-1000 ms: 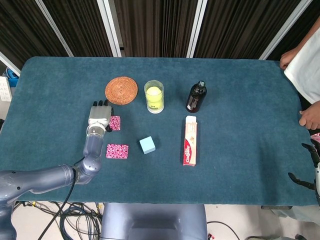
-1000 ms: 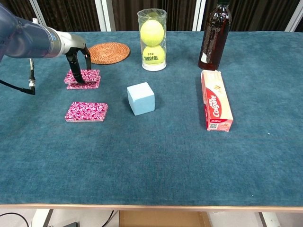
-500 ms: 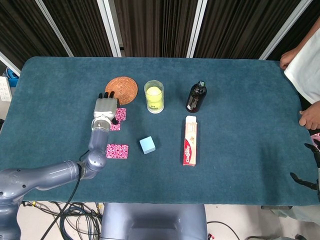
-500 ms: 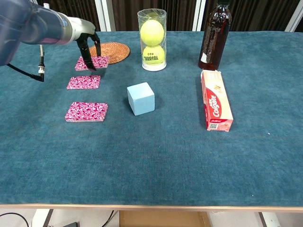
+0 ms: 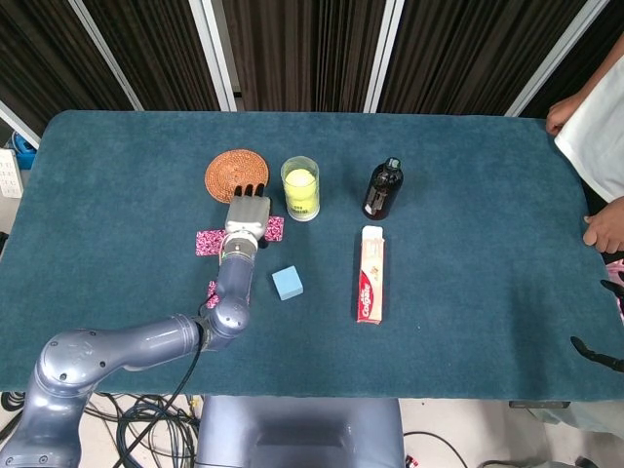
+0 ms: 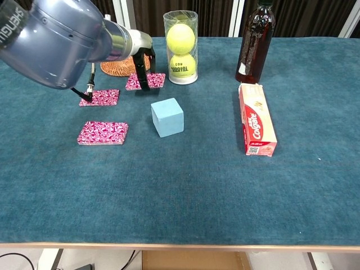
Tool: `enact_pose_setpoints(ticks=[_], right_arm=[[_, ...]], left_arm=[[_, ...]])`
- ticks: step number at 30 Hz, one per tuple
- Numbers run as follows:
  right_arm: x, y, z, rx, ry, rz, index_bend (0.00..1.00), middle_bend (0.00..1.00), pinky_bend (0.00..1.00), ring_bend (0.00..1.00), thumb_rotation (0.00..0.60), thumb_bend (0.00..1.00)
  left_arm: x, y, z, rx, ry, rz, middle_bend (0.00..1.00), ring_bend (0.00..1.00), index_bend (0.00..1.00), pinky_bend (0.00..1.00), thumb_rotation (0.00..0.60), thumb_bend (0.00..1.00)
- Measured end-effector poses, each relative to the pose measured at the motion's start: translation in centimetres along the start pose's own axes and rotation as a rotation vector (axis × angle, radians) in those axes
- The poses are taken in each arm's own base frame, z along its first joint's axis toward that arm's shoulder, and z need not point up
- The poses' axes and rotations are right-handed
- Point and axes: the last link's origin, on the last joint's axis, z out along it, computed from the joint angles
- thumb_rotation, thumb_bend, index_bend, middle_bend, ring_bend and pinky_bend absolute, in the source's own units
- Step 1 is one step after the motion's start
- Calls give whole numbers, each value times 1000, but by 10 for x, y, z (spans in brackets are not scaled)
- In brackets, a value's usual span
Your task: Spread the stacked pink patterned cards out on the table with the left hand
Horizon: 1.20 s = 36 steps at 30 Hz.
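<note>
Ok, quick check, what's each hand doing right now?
Left hand: holds a pink patterned card between thumb and fingers.
Right hand: only its edge shows; state cannot be told.

Head view looks steeply down from high above the near edge, showing the whole tabletop point(image 5: 468, 322). Chest view sits low and closer, facing across the same tabletop point(image 6: 185, 208) toward its far edge.

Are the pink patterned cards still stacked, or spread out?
Spread: pink patterned cards are in three separate spots; left hand holds the farthest.
</note>
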Motion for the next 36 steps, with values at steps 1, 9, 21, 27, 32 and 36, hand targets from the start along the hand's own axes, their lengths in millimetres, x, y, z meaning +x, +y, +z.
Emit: enact_pose_setpoints(ticks=[1, 9, 21, 27, 32, 36], right_arm=[[0, 0, 0, 0, 0, 0, 183, 79, 238, 126, 600, 116], [0, 0, 0, 2, -3, -1, 183, 79, 238, 126, 600, 116], [-2, 0, 1, 0, -5, -7, 184, 79, 238, 126, 600, 115], [-1, -1, 1, -1, -4, -8, 186, 79, 238, 126, 600, 115], [-1, 0, 1, -1, -3, -5, 188, 79, 238, 126, 600, 116], [0, 0, 1, 0, 0, -3, 188, 79, 238, 126, 600, 116]], left_arm=[[-1, 1, 0, 1, 0, 4, 122, 0, 518, 0, 600, 298], [-8, 7, -2, 4, -20, 4, 121, 0, 517, 0, 600, 292], [-15, 6, -1, 22, -41, 10, 108, 0, 351, 0, 600, 92], [-16, 7, -3, 12, -53, 26, 106, 0, 293, 0, 600, 65], [-12, 6, -3, 11, -40, 30, 112, 0, 307, 0, 600, 65], [-6, 3, -7, 2, -33, 19, 114, 0, 319, 0, 600, 70]])
